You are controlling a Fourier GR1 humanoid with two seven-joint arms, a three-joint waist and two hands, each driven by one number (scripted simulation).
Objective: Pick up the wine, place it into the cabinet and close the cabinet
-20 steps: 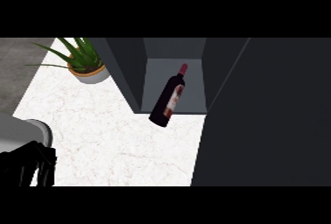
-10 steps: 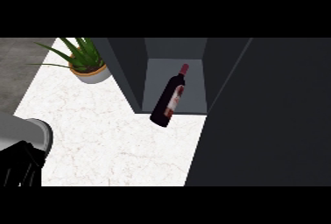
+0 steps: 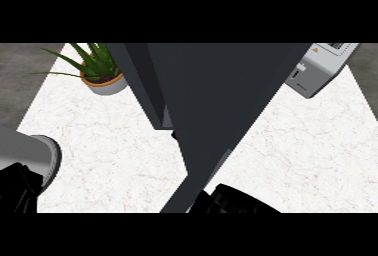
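The dark grey cabinet door (image 3: 221, 100) stands swung across the cabinet opening and fills the middle of the head view. Only a strip of the cabinet's left wall (image 3: 144, 85) shows beside it. The wine bottle is hidden behind the door, apart from perhaps a tiny dark sliver at the door's left edge. My right hand (image 3: 230, 200) shows as a black shape at the bottom, right against the door's lower end. My left hand (image 3: 18, 191) rests at the lower left with relaxed fingers, holding nothing, its grey forearm (image 3: 29, 155) above it.
A potted green plant (image 3: 100, 75) stands on the white marble counter (image 3: 111, 145) left of the cabinet. A grey appliance (image 3: 319, 70) sits at the top right. Bare counter lies on both sides of the door.
The door has swung left across the opening, covering the wine bottle and uncovering the appliance and counter at the right. My right hand has come into view at the door's lower end.
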